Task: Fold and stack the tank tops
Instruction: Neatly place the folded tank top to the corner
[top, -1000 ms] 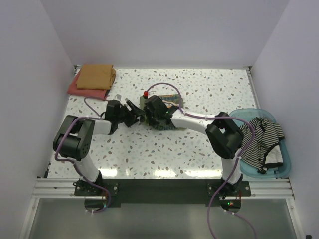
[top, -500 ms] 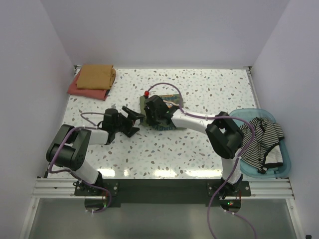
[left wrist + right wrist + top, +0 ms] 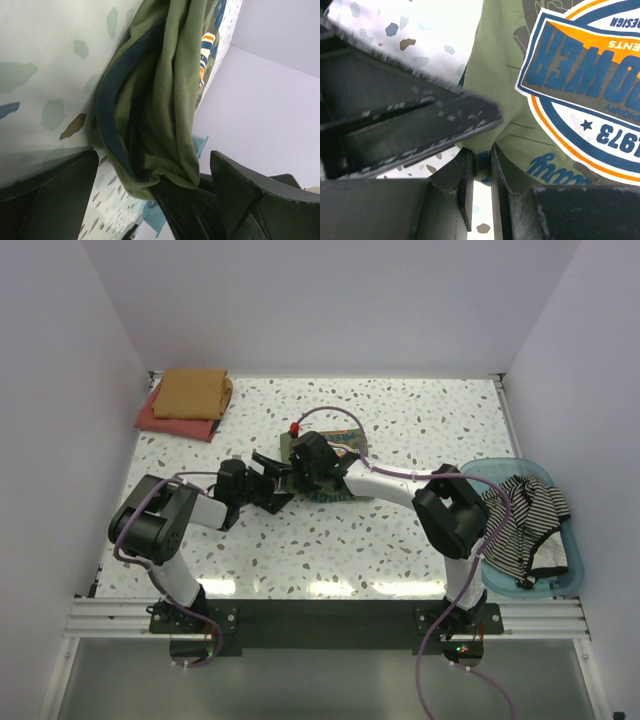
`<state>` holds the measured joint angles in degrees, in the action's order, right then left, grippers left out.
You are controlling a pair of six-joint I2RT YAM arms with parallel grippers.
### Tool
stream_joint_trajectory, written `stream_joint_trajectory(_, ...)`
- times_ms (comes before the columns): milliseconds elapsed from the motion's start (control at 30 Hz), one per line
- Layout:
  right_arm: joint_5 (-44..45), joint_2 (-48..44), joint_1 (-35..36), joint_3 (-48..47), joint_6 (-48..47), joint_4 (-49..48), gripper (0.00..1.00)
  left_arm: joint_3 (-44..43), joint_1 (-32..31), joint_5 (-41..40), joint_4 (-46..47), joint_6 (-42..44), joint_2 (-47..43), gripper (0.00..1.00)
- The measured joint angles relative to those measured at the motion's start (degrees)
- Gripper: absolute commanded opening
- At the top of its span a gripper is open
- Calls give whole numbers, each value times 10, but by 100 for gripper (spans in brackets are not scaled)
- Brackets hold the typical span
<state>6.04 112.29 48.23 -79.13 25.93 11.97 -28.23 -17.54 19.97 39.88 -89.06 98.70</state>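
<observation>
Pinching the soft olive tank top (image 3: 500, 75) by its ribbed navy edge mid-worktop (image 3: 420, 420), my right gripper (image 3: 481, 167) stays close to my left gripper (image 3: 150, 182), which gapes wide at its 9 o'clock side. Folded mustard and red tops (image 3: 190, 398) sit at 10 o'clock, and the striped top (image 3: 525, 520) fills the translucent blue basket (image 3: 497, 463) at 4 o'clock.

Found the olive green tank top (image 3: 347, 447) bunched in soft folds at mid-tabletop, navy trim curling along one edge, orange, blue and white print facing up. Saw the striped tank top (image 3: 525, 525) heaped loosely in the basket (image 3: 470, 472) at right. Noted the mustard top (image 3: 192, 392) folded flat atop the folded red top (image 3: 160, 422), far left corner.
</observation>
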Motion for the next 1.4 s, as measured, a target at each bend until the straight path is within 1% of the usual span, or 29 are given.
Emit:
stream_joint_trajectory(100,-4,0,0,5,1,-4,8,-25,0,0,-1,-2,21,100)
stream_joint_trajectory(200,-11,0,0,12,2,-7,7,-60,0,-4,-14,4,43,98)
stream_joint_trajectory(333,-12,-1,0,17,4,-12,6,-92,0,-9,-34,19,60,89)
stream_joint_trajectory(367,-12,-2,0,18,4,-13,6,-98,0,-11,-40,23,63,84)
stream_joint_trajectory(467,-12,-3,-3,19,4,-17,6,-116,0,-18,-66,43,68,76)
stream_joint_trajectory(700,-21,-18,-10,34,7,-24,5,-171,-1,-61,-155,118,68,71)
stream_joint_trajectory(900,-32,-22,-14,34,10,-25,5,-201,-1,-81,-189,167,76,65)
stream_joint_trajectory(933,-33,-22,-14,34,10,-25,5,-203,-1,-81,-189,172,77,61)
stream_joint_trajectory(1000,-37,-22,-14,34,11,-25,5,-204,-1,-83,-191,182,79,59)
stream_joint_trajectory(1033,-39,-22,-14,34,11,-25,5,-205,-1,-83,-192,184,80,54)
stream_joint_trajectory(1100,-41,-22,-14,35,11,-25,5,-207,-1,-86,-194,195,82,48)
stream_joint_trajectory(1133,-41,-22,-14,35,11,-25,5,-207,-1,-87,-195,199,84,42)
stream_joint_trajectory(1200,-42,-22,-14,37,12,-26,6,-211,-1,-92,-197,213,89,36)
stream_joint_trajectory(1233,-42,-22,-14,38,12,-26,6,-216,-1,-92,-200,223,92,29)
stream_joint_trajectory(1300,-42,-22,-14,39,14,-29,16,-233,-1,-94,-216,248,102,20)
stream_joint_trajectory(1333,-42,-22,-15,40,15,-30,25,-242,-1,-93,-224,260,107,14)
stream_joint_trajectory(1367,-42,-22,-15,40,15,-31,50,-251,-2,-93,-234,274,111,10)
stream_joint_trajectory(1400,-43,-22,-17,40,20,-32,60,-259,-2,-94,-242,288,113,0)
